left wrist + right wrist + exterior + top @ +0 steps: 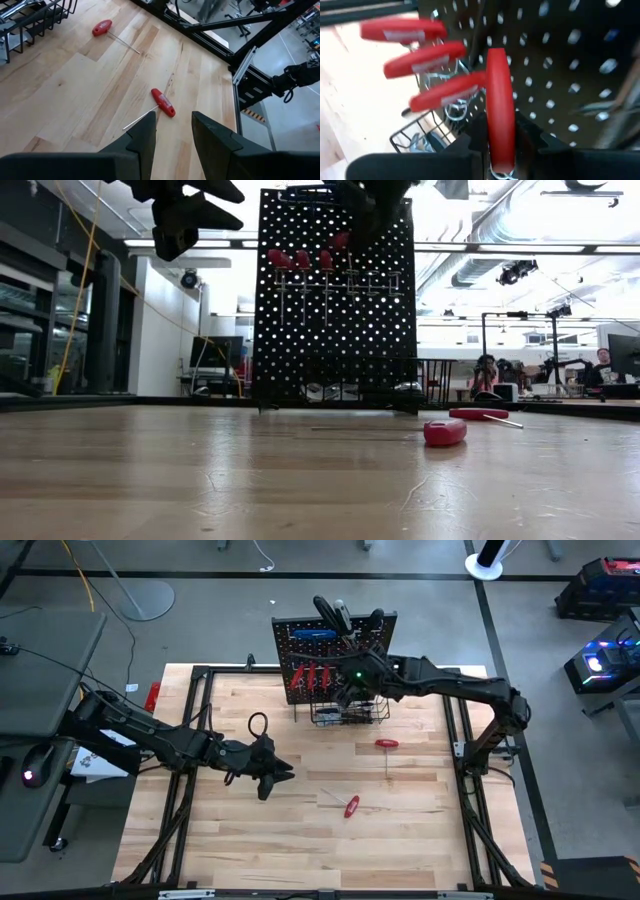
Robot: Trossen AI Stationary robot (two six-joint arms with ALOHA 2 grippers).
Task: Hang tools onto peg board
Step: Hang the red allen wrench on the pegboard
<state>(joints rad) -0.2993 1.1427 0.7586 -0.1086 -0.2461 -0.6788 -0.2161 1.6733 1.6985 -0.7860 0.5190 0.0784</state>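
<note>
Three red keys (420, 60) hang (two (351, 806) lie loose) — a fourth (500, 105) in right fingers (527, 135).

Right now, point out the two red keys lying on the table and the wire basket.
Near red key (351, 806): high view, on its red handle.
Far red key (386, 743): high view, on its red handle.
Wire basket (350, 716): high view, on its front rim.

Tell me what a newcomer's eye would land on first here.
The upright black peg board at the table's far edge, with red-handled tools hung in a row. There the right gripper holds another red-handled tool at the board. Two red-handled keys lie mid-table, near the hovering left gripper.
</note>
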